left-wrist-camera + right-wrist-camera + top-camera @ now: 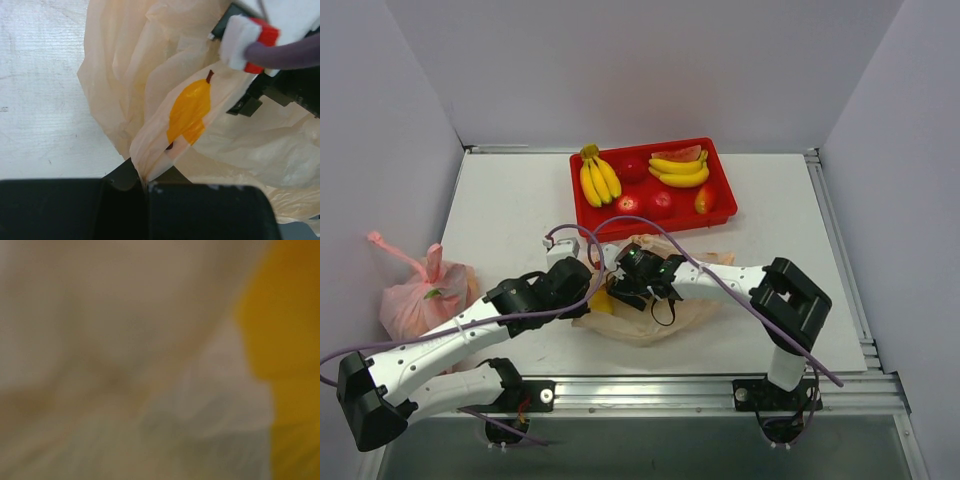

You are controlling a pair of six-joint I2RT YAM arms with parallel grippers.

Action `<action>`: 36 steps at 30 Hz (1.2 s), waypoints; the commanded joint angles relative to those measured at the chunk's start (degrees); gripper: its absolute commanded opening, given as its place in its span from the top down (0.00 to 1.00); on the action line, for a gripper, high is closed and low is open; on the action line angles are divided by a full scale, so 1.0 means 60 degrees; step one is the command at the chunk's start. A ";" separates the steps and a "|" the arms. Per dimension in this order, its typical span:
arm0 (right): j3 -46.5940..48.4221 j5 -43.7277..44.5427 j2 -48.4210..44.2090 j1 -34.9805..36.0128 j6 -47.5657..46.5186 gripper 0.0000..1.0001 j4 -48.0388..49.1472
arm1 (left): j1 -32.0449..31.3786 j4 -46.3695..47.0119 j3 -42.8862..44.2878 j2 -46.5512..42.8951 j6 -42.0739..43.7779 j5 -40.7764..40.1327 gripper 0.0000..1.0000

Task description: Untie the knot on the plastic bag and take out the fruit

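The peach-orange plastic bag [665,305] lies crumpled on the table in front of the red tray. My left gripper [588,284] is at its left edge; in the left wrist view the left gripper [145,184] is shut on a fold of the bag's film [155,150]. A yellow-orange fruit [189,111] with a dark stem is printed on the film, and shows in the top view [603,303] too. My right gripper [625,280] is pushed into the bag beside it, its fingers hidden. The right wrist view is blurred film with the yellow print [287,325] at right. I cannot make out a knot.
The red tray [725,170] at the back holds two banana bunches [598,180], a watermelon slice [680,154] and red apples [628,203]. A knotted pink bag [420,292] lies at the table's left edge. The right arm's purple cable [285,52] crosses above the peach bag.
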 commanded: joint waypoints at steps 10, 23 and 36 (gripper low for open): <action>0.0070 -0.0561 -0.1310 0.0325 0.0469 0.82 -0.0895 | 0.0051 -0.0090 0.0377 0.0004 -0.0073 -0.0177 0.99; 0.0860 -0.2863 -0.5001 0.0473 0.1789 0.92 -0.2260 | 0.0080 -0.0090 0.0377 0.0311 0.0176 -0.0324 0.99; 0.4578 -0.2118 -0.1682 -0.4652 0.3501 0.87 -0.2187 | 0.0080 -0.0061 0.0407 0.0312 0.0440 0.0071 0.99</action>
